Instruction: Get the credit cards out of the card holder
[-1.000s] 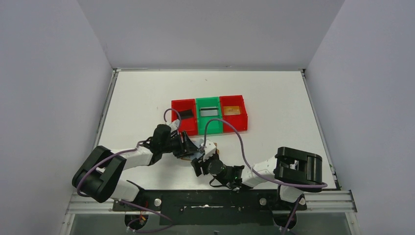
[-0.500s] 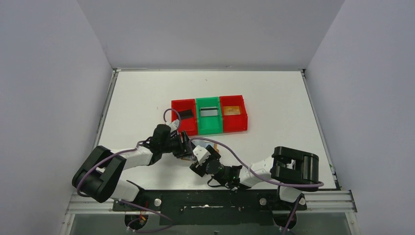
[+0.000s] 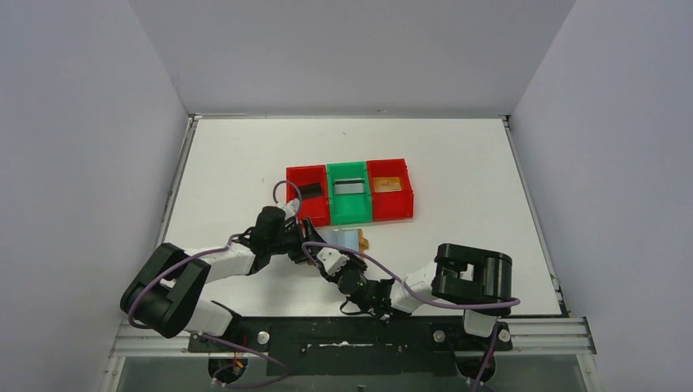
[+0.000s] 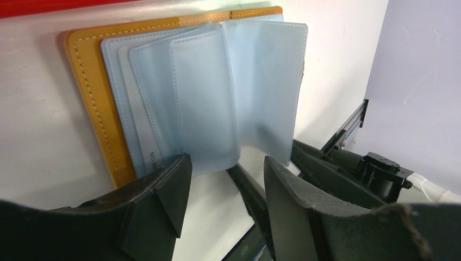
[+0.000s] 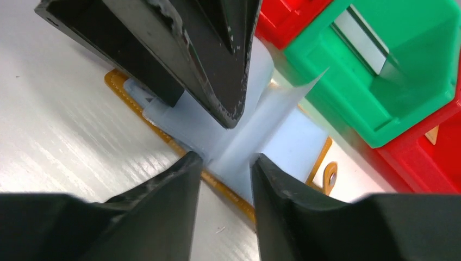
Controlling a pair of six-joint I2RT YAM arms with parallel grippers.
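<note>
Green bin (image 3: 347,217): grey card (image 3: 350,187); red bins (image 3: 294,175) flanking it: dark card (image 3: 310,190), gold card (image 3: 388,184). Card holder (image 4: 92,81) open just before green bin. Left jaws apart astride sleeves (image 4: 206,92); right jaws narrow around one.

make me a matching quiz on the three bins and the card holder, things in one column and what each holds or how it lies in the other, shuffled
Column 1
1. left red bin
2. green bin
3. right red bin
4. card holder

Column 2
a. gold-tan card inside
b. lying open, clear sleeves fanned up
c. dark card inside
d. silvery card inside

Pairs: 1-c, 2-d, 3-a, 4-b
</note>
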